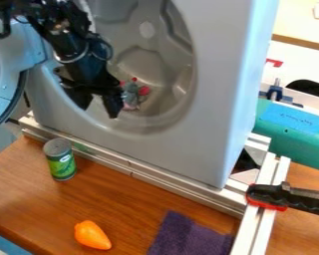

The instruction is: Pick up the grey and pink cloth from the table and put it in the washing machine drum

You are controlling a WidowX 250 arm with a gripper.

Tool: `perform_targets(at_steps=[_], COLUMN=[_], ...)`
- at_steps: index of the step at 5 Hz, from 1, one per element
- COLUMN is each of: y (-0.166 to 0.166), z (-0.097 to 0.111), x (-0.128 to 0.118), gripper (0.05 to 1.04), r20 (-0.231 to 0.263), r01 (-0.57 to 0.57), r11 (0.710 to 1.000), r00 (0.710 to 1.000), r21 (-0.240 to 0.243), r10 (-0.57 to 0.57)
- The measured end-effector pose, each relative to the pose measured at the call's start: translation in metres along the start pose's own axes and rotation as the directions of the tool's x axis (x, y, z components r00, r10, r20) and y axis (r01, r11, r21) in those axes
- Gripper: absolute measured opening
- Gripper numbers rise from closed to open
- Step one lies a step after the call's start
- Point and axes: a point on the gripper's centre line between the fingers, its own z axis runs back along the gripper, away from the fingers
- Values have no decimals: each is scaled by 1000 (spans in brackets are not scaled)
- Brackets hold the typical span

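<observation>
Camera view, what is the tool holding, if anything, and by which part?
Nothing: the tool is open with nothing between its fingers; the gray and red toy lies just beside it.

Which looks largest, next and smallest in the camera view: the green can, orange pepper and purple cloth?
1. Purple cloth, partly cut off by the view's edge
2. Green can
3. Orange pepper

The end effector (98,111) could pass above the worktop (29,199) between the green can (61,162) and orange pepper (92,235); the metal rail (149,174) and grey front panel (212,109) obstruct beyond.
</observation>
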Motion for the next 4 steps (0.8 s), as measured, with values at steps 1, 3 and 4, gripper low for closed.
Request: perform_targets(at_steps=[1,3,4], y=[-4,-16,-16], z=[3,-3,-2], x=[-47,-113,-137], gripper=[1001,1001,1001], r20=[-221,-373,-412], r01=[4,84,124], r11=[999,995,992], r00=[975,923,902], r21=[-43,-46,-33], r10=[-14,-95,-126])
